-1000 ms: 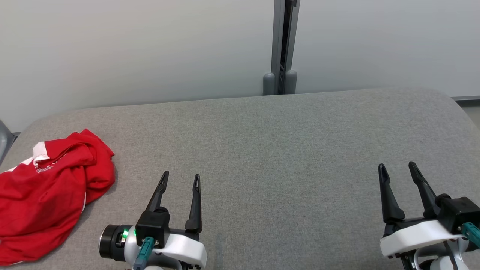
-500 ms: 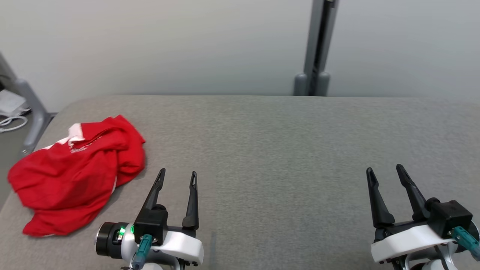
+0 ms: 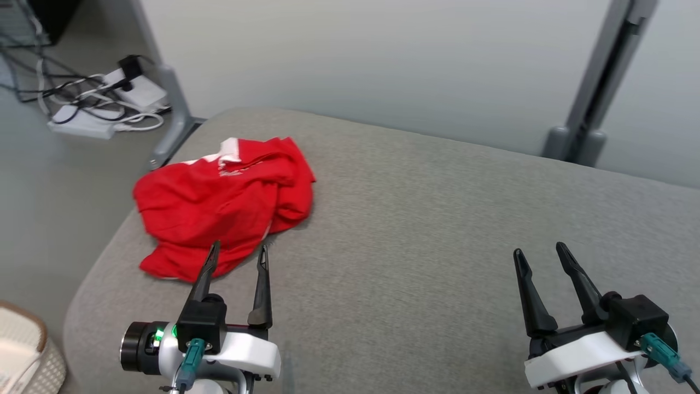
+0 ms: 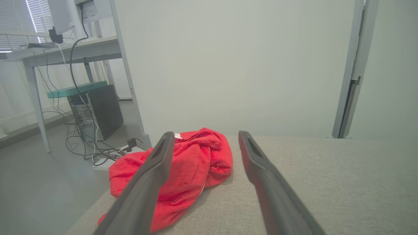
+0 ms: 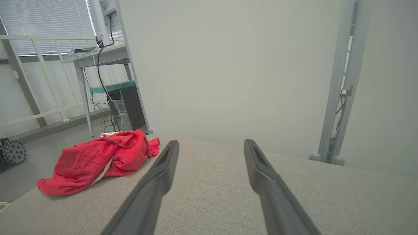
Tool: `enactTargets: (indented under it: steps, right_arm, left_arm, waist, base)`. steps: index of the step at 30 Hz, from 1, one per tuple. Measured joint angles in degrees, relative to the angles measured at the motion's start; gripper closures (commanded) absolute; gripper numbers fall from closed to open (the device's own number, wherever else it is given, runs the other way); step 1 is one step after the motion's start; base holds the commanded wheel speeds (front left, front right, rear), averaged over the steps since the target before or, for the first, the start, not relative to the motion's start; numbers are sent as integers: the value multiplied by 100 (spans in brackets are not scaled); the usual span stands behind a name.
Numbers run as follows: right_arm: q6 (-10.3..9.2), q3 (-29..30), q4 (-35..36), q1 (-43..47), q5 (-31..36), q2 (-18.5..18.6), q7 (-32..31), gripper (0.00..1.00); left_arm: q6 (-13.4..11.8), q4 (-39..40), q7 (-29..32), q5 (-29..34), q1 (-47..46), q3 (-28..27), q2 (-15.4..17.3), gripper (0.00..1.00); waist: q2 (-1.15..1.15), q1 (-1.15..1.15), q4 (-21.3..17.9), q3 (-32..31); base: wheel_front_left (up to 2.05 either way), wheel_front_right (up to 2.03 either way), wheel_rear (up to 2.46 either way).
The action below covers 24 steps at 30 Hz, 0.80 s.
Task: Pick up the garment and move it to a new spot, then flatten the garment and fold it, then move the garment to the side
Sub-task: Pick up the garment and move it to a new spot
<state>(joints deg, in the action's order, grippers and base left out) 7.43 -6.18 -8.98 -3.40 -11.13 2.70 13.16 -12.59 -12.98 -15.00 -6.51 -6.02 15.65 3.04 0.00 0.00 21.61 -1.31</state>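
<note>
Where the left hand (image 3: 239, 247) points, red garment (image 3: 224, 202) crumpled, just ahead

Soft, even light left only faint shadows under the red garment (image 3: 224, 202); window blinds (image 5: 45, 26) glared, and close fingers (image 4: 143, 189) blurred.

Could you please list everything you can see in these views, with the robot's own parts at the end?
garment: 1, red with white trim, crumpled at table's far left corner
table: 1, grey fabric, in front of robot
post: 1, grey, behind table, right
cables: several, black and white, floor left of table
basket: 1, pale, floor, near left
desk: 1, pale grey, left of table
computer: 1, black, under desk
left gripper: 1, dark, open, pointing at garment
right gripper: 1, dark, open, over bare table
</note>
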Motion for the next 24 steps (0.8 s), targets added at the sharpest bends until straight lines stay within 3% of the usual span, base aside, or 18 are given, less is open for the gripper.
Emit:
enactTargets:
  steps: [9, 24]
  right_arm:
    - [0, -166, -111, -118, -42, -4, 48, 0]
    - [5, -330, -297, -337, -29, -1, 49, 0]
  left_arm:
    - [11, 92, 0, 48, 57, -122, -4, 0]
    - [-57, 191, 0, 40, 173, -290, -19, 0]
  waist:
    - [0, 0, 747, 34]
    - [0, 0, 795, 67]
  base:
    - [0, 0, 0]
    - [0, 0, 0]
